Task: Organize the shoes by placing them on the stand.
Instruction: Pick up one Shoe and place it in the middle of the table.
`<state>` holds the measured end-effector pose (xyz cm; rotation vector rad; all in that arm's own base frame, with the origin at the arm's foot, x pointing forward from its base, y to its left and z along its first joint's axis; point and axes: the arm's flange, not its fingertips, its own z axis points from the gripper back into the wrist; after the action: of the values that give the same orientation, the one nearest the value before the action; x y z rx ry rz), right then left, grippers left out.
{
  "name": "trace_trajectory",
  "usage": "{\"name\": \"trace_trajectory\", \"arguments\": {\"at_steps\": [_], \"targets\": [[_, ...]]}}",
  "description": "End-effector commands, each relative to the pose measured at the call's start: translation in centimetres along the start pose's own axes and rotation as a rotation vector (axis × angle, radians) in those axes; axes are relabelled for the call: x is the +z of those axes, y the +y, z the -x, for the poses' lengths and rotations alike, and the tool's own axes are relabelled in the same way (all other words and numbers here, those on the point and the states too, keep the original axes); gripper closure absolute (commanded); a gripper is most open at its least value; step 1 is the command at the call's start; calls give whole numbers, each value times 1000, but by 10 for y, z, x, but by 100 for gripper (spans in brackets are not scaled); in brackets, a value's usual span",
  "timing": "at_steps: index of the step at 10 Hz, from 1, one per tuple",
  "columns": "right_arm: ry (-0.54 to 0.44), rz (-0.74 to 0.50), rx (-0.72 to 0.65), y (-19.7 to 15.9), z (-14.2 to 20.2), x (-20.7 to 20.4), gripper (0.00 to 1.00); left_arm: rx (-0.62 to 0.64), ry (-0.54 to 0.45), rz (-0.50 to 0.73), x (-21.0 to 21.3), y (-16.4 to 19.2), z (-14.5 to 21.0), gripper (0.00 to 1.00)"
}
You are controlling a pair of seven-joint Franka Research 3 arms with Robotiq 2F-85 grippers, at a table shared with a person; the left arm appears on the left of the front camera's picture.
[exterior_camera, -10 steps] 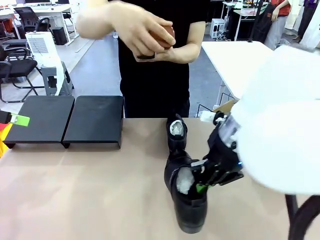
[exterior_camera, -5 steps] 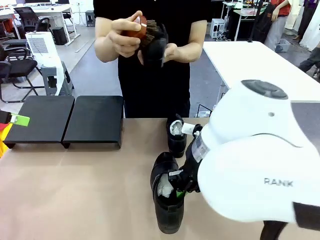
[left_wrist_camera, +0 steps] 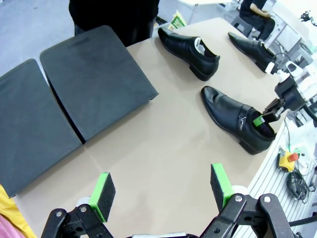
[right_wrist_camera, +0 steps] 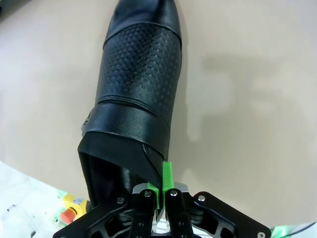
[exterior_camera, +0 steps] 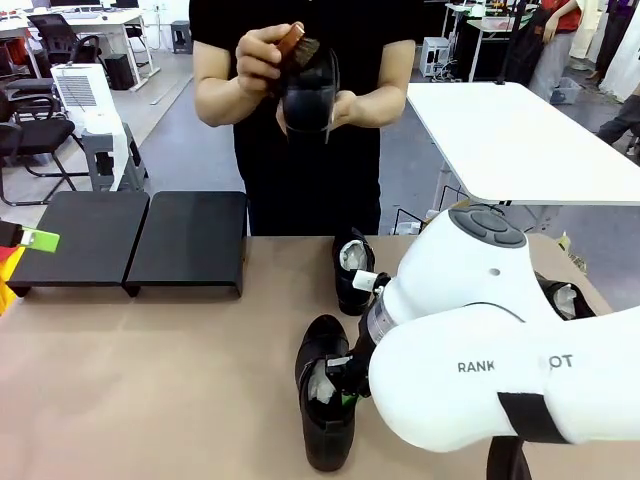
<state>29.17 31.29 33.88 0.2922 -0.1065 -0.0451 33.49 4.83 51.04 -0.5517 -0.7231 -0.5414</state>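
My right gripper (exterior_camera: 345,385) is shut on the heel collar of a glossy black shoe (exterior_camera: 325,410) near the table's front edge; in the right wrist view the jaws (right_wrist_camera: 166,184) pinch that collar and the shoe (right_wrist_camera: 141,84) points away. A second shoe (exterior_camera: 352,265) lies behind it and a third (exterior_camera: 562,296) peeks out past my right arm. The person holds another shoe (exterior_camera: 308,88) and a brush at chest height. The black two-part stand (exterior_camera: 135,240) sits bare at the far left. My left gripper (left_wrist_camera: 162,186) hangs open above the table, near the stand (left_wrist_camera: 94,79).
In the left wrist view, two shoes (left_wrist_camera: 190,47) (left_wrist_camera: 252,44) lie along the far side and the held shoe (left_wrist_camera: 237,119) lies nearer. Bare tan tabletop (exterior_camera: 150,370) stretches between the stand and the shoes. A white table (exterior_camera: 510,130) stands behind on the right.
My right arm has swung left across the picture, shifting the gripped shoe leftward. The person has raised the shoe and brush. The left gripper stays open.
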Motion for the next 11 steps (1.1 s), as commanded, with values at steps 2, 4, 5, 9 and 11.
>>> {"name": "trace_trajectory", "arguments": {"at_steps": [2, 4, 5, 9, 11], "targets": [[-22, 8, 27, -17, 10, -15, 73, -12, -13, 15, 1, 1, -1, 0], [-16, 14, 33, -19, 10, -14, 34, -12, -13, 15, 1, 1, -1, 0], [-13, 12, 36, -21, 12, -13, 14, -12, -13, 15, 1, 1, -1, 0], [-11, -2, 49, -25, 16, 3, 0, -12, -13, 15, 1, 1, -1, 0], [-14, -4, 57, -25, 19, 10, 0, -12, -13, 15, 1, 1, -1, 0]]}}
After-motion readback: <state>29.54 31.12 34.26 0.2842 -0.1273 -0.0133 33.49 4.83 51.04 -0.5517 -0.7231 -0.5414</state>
